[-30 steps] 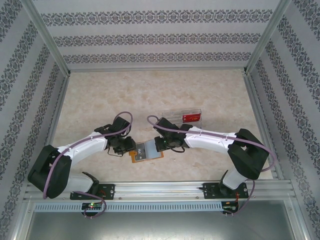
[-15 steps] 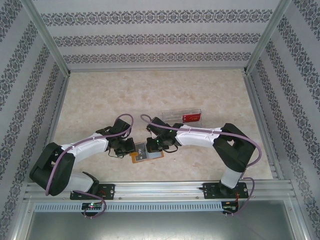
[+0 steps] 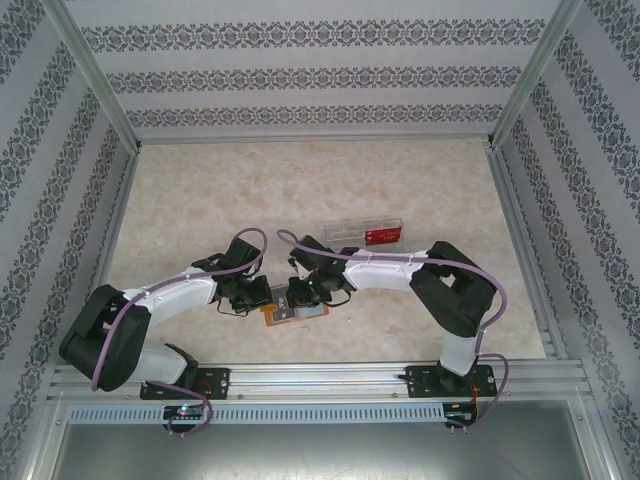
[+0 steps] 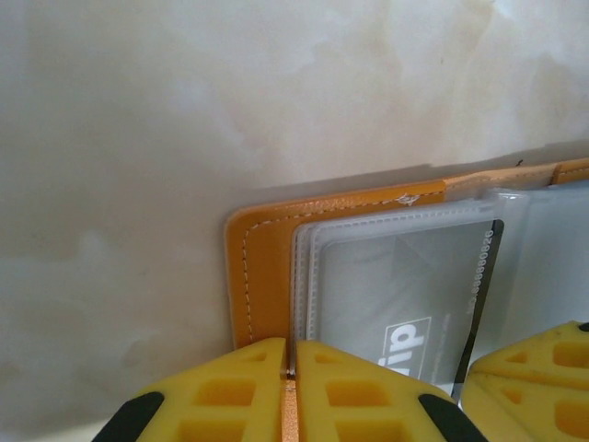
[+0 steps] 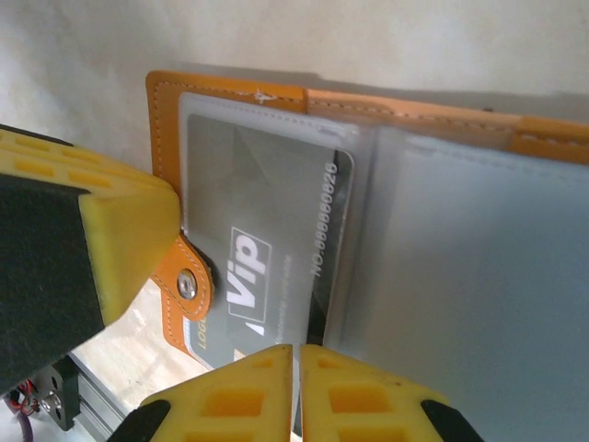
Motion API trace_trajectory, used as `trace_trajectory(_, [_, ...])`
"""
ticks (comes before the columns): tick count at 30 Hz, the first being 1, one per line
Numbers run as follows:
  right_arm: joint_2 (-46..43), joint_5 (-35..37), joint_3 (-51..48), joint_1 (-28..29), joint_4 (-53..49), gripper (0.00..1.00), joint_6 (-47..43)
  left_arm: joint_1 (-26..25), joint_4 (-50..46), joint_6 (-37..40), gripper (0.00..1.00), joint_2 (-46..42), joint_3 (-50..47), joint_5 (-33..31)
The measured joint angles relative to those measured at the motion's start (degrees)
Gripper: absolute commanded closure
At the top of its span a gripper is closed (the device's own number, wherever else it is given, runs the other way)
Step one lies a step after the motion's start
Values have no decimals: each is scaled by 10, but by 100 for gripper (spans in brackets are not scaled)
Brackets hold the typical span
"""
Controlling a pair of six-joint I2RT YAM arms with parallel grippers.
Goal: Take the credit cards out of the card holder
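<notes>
The marbled table (image 3: pixel 200 200) bears the open card holder (image 3: pixel 310 312) and a clear tray (image 3: pixel 345 228).

There are two white robot arms, the left arm (image 3: pixel 165 297) and the right arm (image 3: pixel 395 272). There are two grippers, the left gripper (image 4: pixel 290 350) and the right gripper (image 5: pixel 296 354). Each one has two yellow fingers (image 5: pixel 230 396), so that makes four. There is one flat orange leather-like folding card holder (image 5: pixel 170 110). Inside it I can count two see-through grey pockets (image 5: pixel 479 258). There is one grey plastic credit card (image 5: pixel 267 230) with white letters on it. There is one small round silver snap button (image 5: pixel 187 284). There is one clear plastic tray (image 3: pixel 347 227), and one red card (image 3: pixel 383 237) in it. There is one pale stone-look table (image 3: pixel 300 180).
</notes>
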Motion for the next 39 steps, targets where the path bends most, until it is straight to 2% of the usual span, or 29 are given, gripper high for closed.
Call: trace_trajectory(39, [-3,-18,-15,-23,12,80,9,0,4,-4,91,7,0,4])
